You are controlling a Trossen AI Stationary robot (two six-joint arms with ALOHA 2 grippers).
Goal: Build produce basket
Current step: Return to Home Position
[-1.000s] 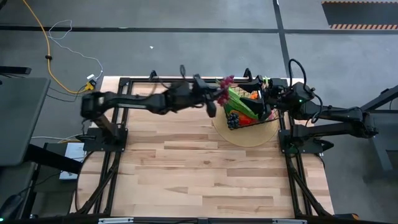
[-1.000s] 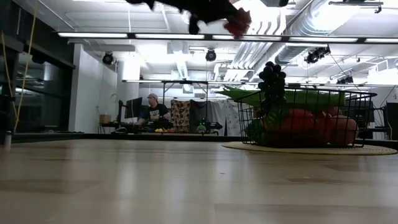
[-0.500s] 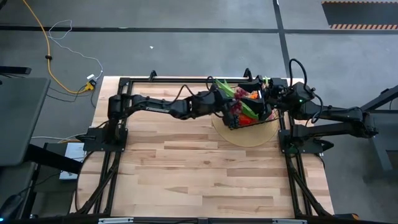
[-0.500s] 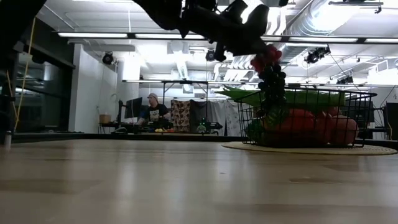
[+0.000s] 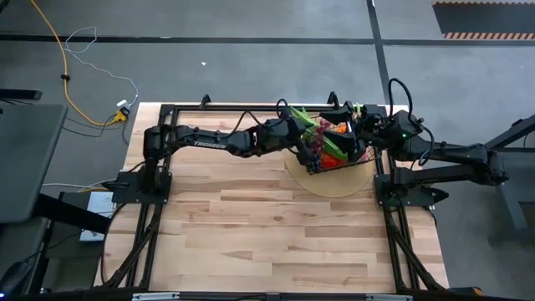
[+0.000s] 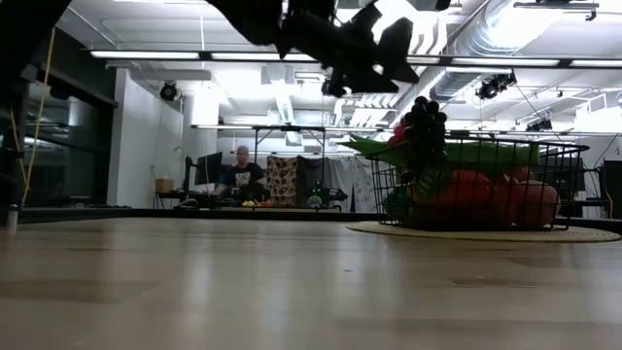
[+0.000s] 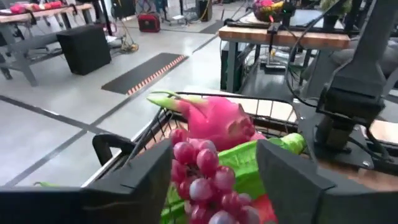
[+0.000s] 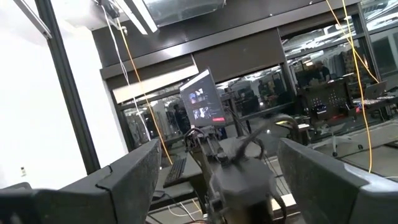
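Left gripper (image 5: 299, 134): hanging over the basket's 9 o'clock edge, up in the air above the rim. Its fingers (image 7: 134, 186) are spread wide with nothing pinched.
Red grapes (image 7: 205, 177): right in front of those open fingers, lying on top of the pile in the basket. As far as I can see they're not touching the fingers.
Dragon fruit (image 7: 217, 121): the pink one, just past the red grapes, up against the wire rim.
Green beans (image 7: 252, 158): long green piece lying right beside the red grapes, near the top of the load.
Purple grapes (image 6: 423, 122): dark bunch poking up above the rim at the end of the basket nearest the left gripper.
Basket (image 6: 569, 146): black wire, at roughly 1 o'clock on the table in the high view. It's packed full, and red and orange produce shows through the mesh low down.
Mat (image 5: 330, 186): round and tan, directly under the basket.
Right gripper (image 8: 219, 149): parked high above the basket, fingers wide apart and empty.
Table (image 5: 251, 242): light wood planks.
Person (image 6: 238, 170): sitting at a desk way back in the room.
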